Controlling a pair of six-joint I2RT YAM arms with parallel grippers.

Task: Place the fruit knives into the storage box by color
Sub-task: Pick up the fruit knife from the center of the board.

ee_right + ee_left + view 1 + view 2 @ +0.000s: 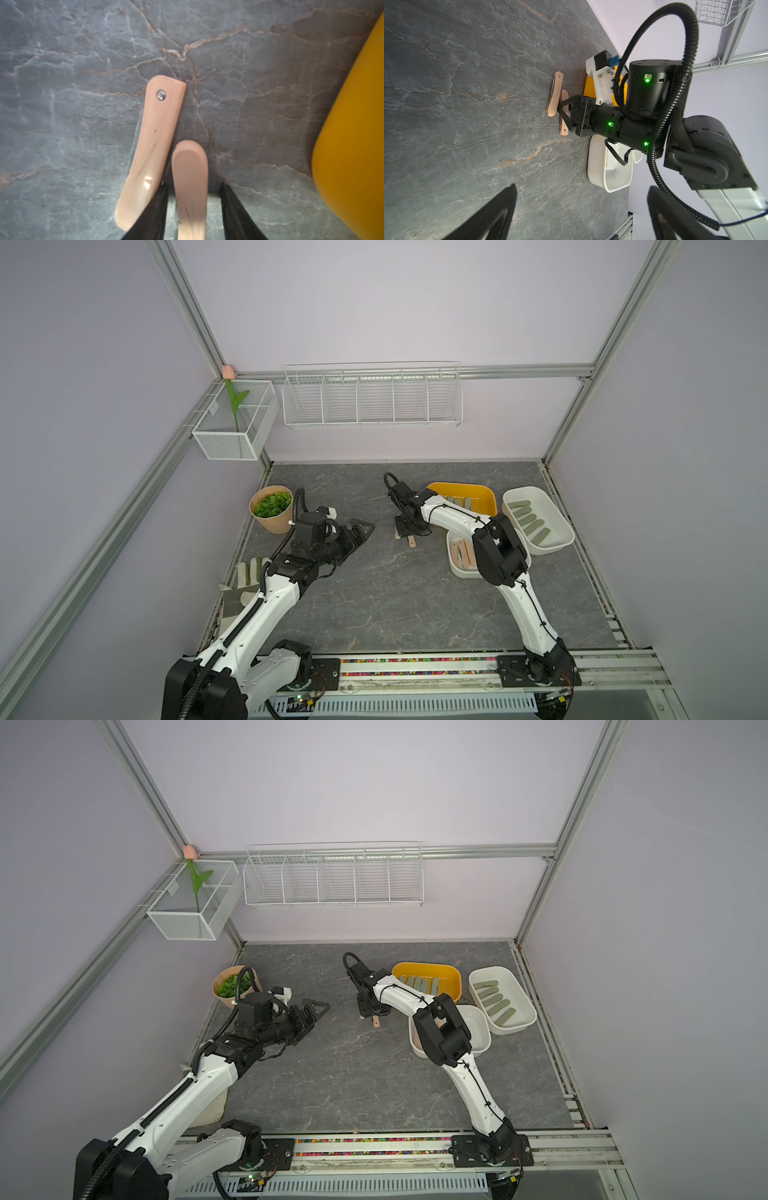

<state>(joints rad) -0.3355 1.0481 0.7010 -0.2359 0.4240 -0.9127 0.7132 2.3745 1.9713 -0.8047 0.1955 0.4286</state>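
Finds the right pincer down at the bench, near its middle and close to the yellow box, jaws apart and set astride one pink knife, with a sliver of bench visible on either side between fingers and knife, so not clamped on it. Shows that knife lying flat on the bench, close alongside a second pink knife set at a slight angle, rivet end pointing away from the pincer; cannot tell whether touching. Puts the left pincer over the bench, well apart from both knives and near the plant pot, jaws wide apart and holding nothing. Counts three boxes along the right side of the bench: a row of teal-grey knives in the yellow box, five olive knives side by side in the far white box, and more pink knives in the near white box, partly hidden behind the right arm. Shows a glove at the left edge of the bench, partly under the left arm. Shows, on the back wall, a wire rack and, at the corner, a mesh basket holding a tulip.
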